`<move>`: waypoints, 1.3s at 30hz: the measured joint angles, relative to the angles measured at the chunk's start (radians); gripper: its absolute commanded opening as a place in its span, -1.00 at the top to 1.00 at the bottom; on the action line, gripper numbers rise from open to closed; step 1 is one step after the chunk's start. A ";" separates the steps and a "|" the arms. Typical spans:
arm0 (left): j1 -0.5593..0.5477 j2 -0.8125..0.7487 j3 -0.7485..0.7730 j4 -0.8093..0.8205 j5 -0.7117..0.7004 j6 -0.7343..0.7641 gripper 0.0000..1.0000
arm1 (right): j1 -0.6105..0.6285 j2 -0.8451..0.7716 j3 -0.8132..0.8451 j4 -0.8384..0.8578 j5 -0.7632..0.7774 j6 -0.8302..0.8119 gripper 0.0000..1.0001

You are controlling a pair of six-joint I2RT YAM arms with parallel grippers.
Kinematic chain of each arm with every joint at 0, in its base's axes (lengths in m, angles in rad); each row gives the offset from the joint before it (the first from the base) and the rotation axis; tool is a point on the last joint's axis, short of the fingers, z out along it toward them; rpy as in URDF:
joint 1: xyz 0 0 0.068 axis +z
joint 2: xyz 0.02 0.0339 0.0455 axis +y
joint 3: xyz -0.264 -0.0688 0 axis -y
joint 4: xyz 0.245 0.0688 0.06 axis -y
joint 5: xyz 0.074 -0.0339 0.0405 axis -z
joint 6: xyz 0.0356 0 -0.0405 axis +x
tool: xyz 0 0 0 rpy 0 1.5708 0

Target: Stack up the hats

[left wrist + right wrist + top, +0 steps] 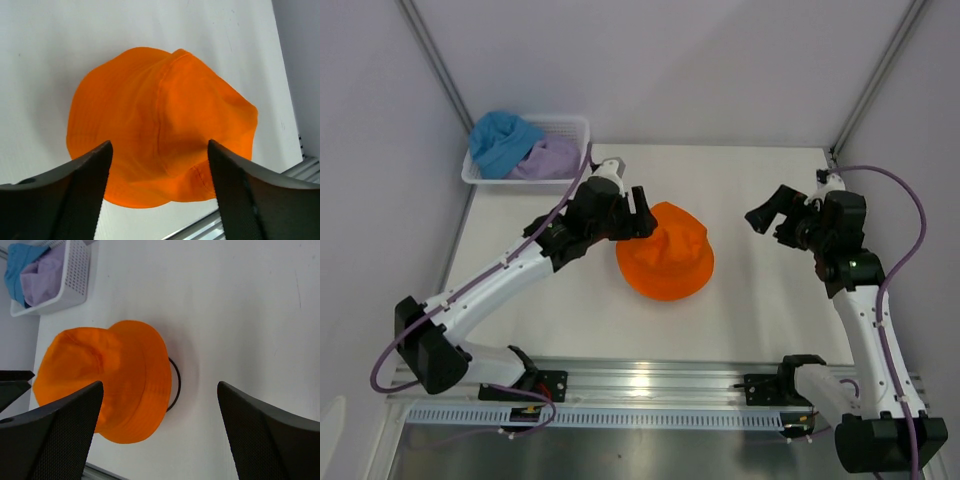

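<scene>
Far left, back corner: white basket w/ the blue hat bunched on its left side and the purple hat crumpled on its right, the two touching. Next over, the left claw sits just beside the orange hat, at its back-left edge, jaws spread wide w/ nothing btwn them. The left wrist view shows the hat below and ahead of the fingers, not gripped. The orange hat is in the middle of the table, brim down, crown up and creased. It's roughly round, so no real long axis to line up on. In the right wrist view a thin black wire stand peeks out under the brim, so the hat prob. rests on that. Far right, the right claw hangs well apart from the hat, also wide open & empty. Judgement: the orange hat looks like the base of the stack, so the next pick is in the basket, back and left of the left claw. The left arm is much nearer; the right arm would have to cross the orange hat. The purple hat is on the nearer side for that reach.
</scene>
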 measured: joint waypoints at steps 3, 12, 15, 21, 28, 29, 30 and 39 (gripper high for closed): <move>0.000 -0.028 -0.028 -0.016 -0.030 -0.009 -0.84 | 0.027 0.033 -0.046 0.010 0.001 0.020 -0.99; 0.164 -0.289 -0.132 -0.043 -0.044 -0.042 -0.86 | 0.079 0.144 -0.085 0.090 -0.013 0.072 -0.99; 0.286 -0.291 -0.111 -0.051 -0.020 -0.019 -0.89 | 0.079 0.163 -0.064 0.098 -0.002 0.064 -0.99; 0.467 0.014 0.242 -0.124 -0.128 0.114 -0.71 | 0.077 0.215 0.027 0.139 0.040 0.030 -0.99; 0.563 0.459 0.739 -0.184 -0.182 0.244 -0.64 | 0.068 0.304 0.029 0.167 0.059 0.015 -0.99; 0.576 0.511 0.790 -0.193 -0.186 0.256 -0.63 | 0.065 0.316 0.029 0.167 0.062 0.012 -0.99; 0.582 0.563 0.840 -0.203 -0.187 0.266 -0.63 | 0.062 0.328 0.029 0.167 0.066 0.011 -0.99; 0.700 0.826 0.979 -0.202 -0.164 0.276 -0.61 | 0.023 0.425 0.051 0.192 0.074 -0.003 -0.99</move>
